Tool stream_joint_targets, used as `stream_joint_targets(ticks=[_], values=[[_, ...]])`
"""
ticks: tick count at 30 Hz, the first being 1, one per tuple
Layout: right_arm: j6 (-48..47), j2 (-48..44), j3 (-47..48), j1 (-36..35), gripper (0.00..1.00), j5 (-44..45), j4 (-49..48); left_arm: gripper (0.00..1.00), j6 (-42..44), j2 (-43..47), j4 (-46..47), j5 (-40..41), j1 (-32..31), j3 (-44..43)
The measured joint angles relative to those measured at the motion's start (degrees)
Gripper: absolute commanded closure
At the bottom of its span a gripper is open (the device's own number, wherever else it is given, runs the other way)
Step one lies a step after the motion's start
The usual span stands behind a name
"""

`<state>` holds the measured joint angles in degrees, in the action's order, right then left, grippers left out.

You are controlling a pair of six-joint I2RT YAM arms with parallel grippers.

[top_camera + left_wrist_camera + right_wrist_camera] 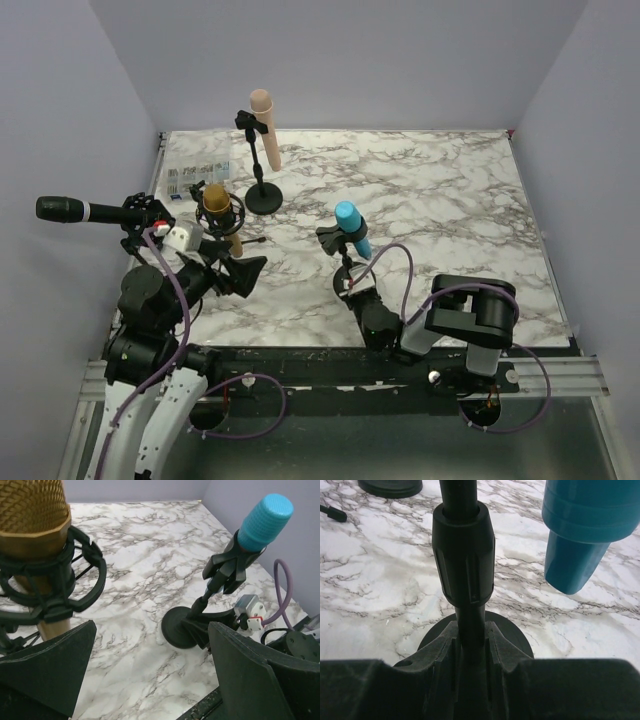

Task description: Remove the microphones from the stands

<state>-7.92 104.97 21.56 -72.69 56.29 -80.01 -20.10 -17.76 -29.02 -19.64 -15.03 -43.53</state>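
- The right gripper [351, 287] is at lower centre of the top view. Its fingers [440, 652] are clamped on the pole of the stand [463, 555], low down, just above the stand's round base [517, 640].
- The blue microphone [350, 228] sits in the stand's clip [231, 569] near the middle of the marbled desk [450, 200]. It is tilted, with its rounded head up. In the right wrist view its lower end hangs at upper right, beside the pole's ribbed collar and apart from it.
- The left gripper [152, 630] is at lower left of the top view. Its fingers [47, 670] are wide apart and hold nothing.
- A gold microphone [32, 510] stands just beyond the left finger, cradled in a black shock mount [75, 587].
- A black handheld microphone [60, 210] lies level at the left edge of the top view, out past the desk's side.
- A beige microphone [264, 125] leans in a second round-based stand [264, 198] at upper centre.
- A clear plastic compartment box lies at the desk's far-left corner.
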Motion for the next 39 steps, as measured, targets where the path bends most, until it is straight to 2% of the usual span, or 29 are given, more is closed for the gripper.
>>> stream_joint_targets(ticks=[3, 8, 12, 16, 21, 30, 33, 36, 39], values=[[0.44, 0.0, -0.96, 0.0, 0.9, 0.0, -0.11, 0.03, -0.85, -5.9, 2.99, -1.95, -0.96, -2.49], [2.36, -0.02, -1.46, 0.0, 0.76, -0.07, -0.44, 0.03, -0.24, -14.21, 5.77, -2.05, -6.88, -9.97], [3.87, -0.09, -1.46, 0.0, 0.6, -0.07, -0.02, 0.01, 1.62, -20.24, 7.52, -0.52, -12.39, -17.86], [7.13, -2.27, -1.49, 0.02, 0.52, -0.22, 2.12, 0.01, 2.82, -24.39, 10.97, -0.46, -13.14, -22.05], [13.16, -8.35, -1.73, 0.0, 0.41, -1.75, 9.73, 0.01, 4.11, -29.05, 15.93, -1.27, -13.18, -24.63], [26.49, -26.12, -4.5, -0.13, 0.39, -9.97, 31.43, 0.01, 7.08, -29.55, 22.14, -5.01, -13.22, -15.65], [31.28, -36.72, -4.68, -0.15, 0.38, -12.44, 43.28, 0.01, 8.09, -29.59, 22.45, -6.29, -13.99, -13.27], [36.26, -48.78, -4.72, -0.37, 0.33, -13.42, 55.41, 0.01, 9.46, -29.64, 22.45, -6.93, -16.15, -12.68], [38.86, -60.35, -5.01, -0.37, 0.3, -14.8, 63.63, 0.01, 11.58, -29.68, 22.49, -7.02, -19.12, -12.68]])
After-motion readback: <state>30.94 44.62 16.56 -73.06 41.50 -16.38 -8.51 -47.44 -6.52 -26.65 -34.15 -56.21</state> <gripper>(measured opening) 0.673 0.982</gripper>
